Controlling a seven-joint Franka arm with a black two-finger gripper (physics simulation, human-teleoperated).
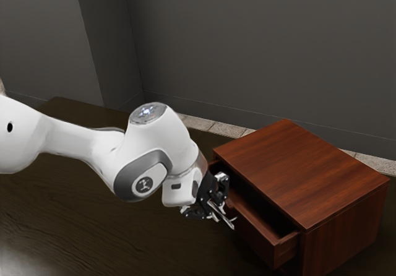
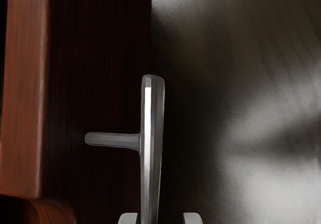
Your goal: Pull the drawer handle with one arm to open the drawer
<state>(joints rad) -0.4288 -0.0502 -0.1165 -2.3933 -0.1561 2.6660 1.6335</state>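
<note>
Reaching in from the left edge of the exterior view, the white arm [image 1: 93, 149] crosses the dark table [image 1: 62, 245] toward the right. Its last joints bend down to the lower centre of the frame. There the black gripper [image 1: 213, 209] sits at the metal handle [image 1: 226, 220] of the drawer [image 1: 269, 229], with the handle's pale bar showing just below and to the right of it. Whether the gripper is clamped on the handle or merely placed around it cannot be told from either view. Further right, the drawer stands partly pulled out of the reddish-brown cabinet [image 1: 297, 164]. Its front is clear of the cabinet body, and a dark strip of its interior shows under the cabinet's top. The cabinet fills the lower right of the frame and rests on the table, with the grey wall [image 1: 247, 41] behind it. In the wrist view, a reddish wooden edge [image 2: 22, 93] runs down the left side. Beside it is the drawer's darker front panel [image 2: 95, 73]. A short metal stem [image 2: 110, 139] projects from that panel at mid-height and joins the handle's long bar [image 2: 152, 133]. The bar runs from the middle of the frame to its lower edge, directly under the hand. The right half of the frame shows the table's dark surface [image 2: 241, 83], with a pale reflection at lower right.
</note>
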